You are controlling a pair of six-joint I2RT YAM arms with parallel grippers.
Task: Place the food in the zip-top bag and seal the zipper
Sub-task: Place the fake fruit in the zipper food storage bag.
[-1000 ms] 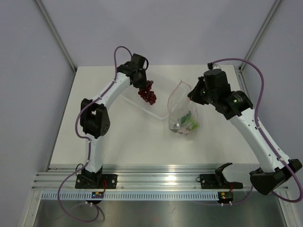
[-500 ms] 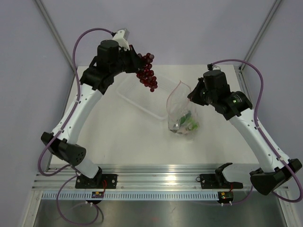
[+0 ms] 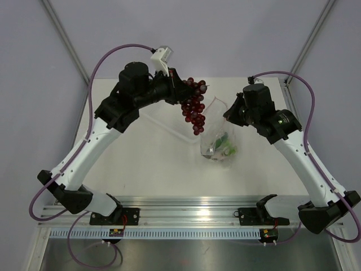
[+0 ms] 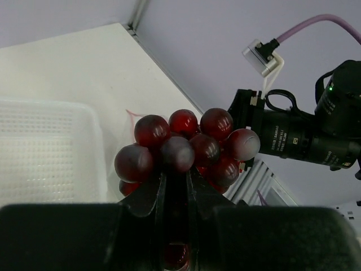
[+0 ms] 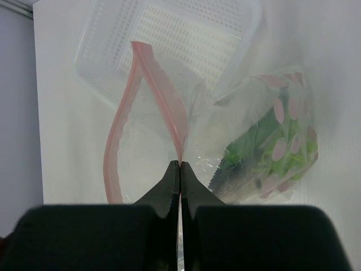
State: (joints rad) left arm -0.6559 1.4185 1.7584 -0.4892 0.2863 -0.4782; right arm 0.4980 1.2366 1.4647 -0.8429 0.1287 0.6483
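Right wrist shows crinkly clear bag [image 5: 225, 113] with wavy pink zipper [image 5: 163, 99].

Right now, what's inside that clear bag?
Green lettuce and a small grey fish lie at the bottom of the bag. Crinkled plastic hides anything beneath them; the grapes hang outside.

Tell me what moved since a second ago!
The left gripper, shut on the grape bunch, swung it from over the tray rightward, close beside the zip-top bag's open mouth. Nothing was let go. The right gripper stayed pinching the pink zipper; the bag, the lettuce inside and the tray did not move.
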